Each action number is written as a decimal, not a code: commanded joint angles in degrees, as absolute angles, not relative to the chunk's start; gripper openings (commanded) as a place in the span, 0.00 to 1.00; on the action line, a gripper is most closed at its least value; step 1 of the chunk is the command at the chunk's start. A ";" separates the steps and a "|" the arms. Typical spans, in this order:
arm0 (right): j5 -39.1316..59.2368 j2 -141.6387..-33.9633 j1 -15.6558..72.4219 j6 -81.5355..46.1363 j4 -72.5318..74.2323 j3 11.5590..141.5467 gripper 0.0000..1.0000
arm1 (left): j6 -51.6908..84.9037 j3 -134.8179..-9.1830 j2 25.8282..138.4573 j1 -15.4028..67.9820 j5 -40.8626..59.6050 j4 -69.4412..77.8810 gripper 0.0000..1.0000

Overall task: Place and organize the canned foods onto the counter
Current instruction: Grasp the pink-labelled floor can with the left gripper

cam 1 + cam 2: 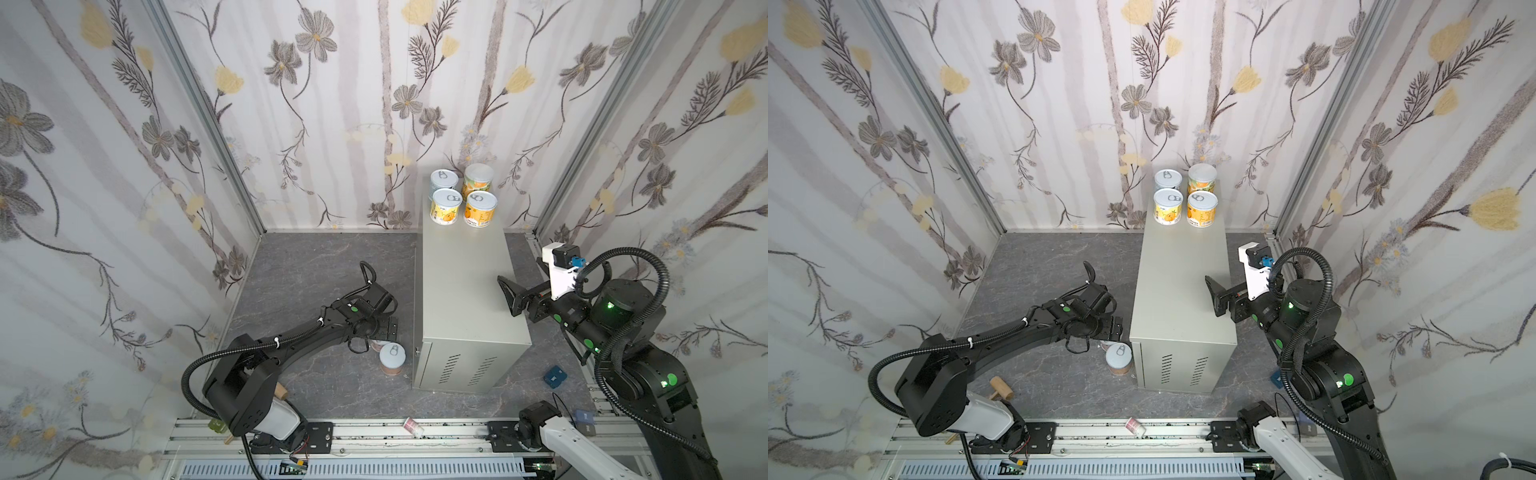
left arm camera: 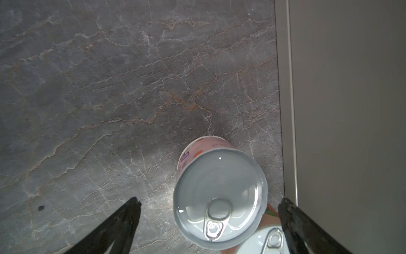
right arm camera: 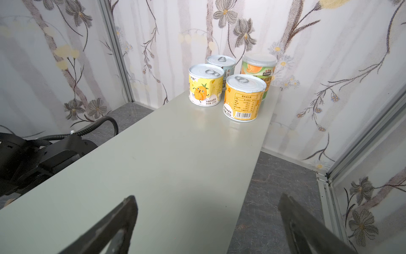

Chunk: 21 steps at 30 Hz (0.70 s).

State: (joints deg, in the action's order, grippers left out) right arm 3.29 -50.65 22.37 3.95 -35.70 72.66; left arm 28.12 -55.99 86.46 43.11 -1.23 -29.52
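Note:
The counter (image 1: 461, 291) is a light grey metal cabinet on the dark stone floor. Several canned foods stand at its far end: a pale blue can (image 1: 444, 180), a green-orange can (image 1: 478, 178), a yellow can (image 1: 446, 205) and an orange can (image 1: 480, 208). Two more stand on the floor at its left front corner: a pink can (image 2: 219, 193) and a peach can (image 1: 392, 358). My left gripper (image 2: 209, 201) hangs open straight above the pink can, fingers to either side, not touching. My right gripper (image 3: 207, 202) is open and empty over the counter's right edge.
A blue block (image 1: 555, 377) lies on the floor right of the counter. A wooden mallet (image 1: 1000, 388) lies near the left arm's base. A small pink-and-white item (image 1: 412, 427) rests on the front rail. Flowered walls close in three sides.

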 commanded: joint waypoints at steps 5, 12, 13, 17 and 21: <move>4.33 -49.77 22.29 4.17 -34.09 72.24 1.00 | 30.81 -56.92 90.36 44.90 -4.90 -26.14 1.00; 4.22 -49.57 22.41 4.47 -34.21 72.25 1.00 | 32.22 -56.35 92.14 45.44 -11.76 -28.69 0.94; 4.29 -49.65 22.33 4.41 -34.20 72.20 1.00 | 32.04 -56.13 92.22 45.44 -11.80 -28.60 0.94; 4.48 -49.92 22.30 4.31 -33.95 72.07 1.00 | 31.89 -55.84 92.04 45.44 -12.15 -28.39 0.88; 4.74 -49.92 22.34 4.23 -33.71 71.85 1.00 | 31.25 -55.64 92.15 45.35 -11.62 -27.87 0.83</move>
State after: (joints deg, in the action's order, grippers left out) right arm 4.16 -49.56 22.39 4.10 -35.64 72.05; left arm 31.44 -55.96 91.98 45.43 -9.85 -27.29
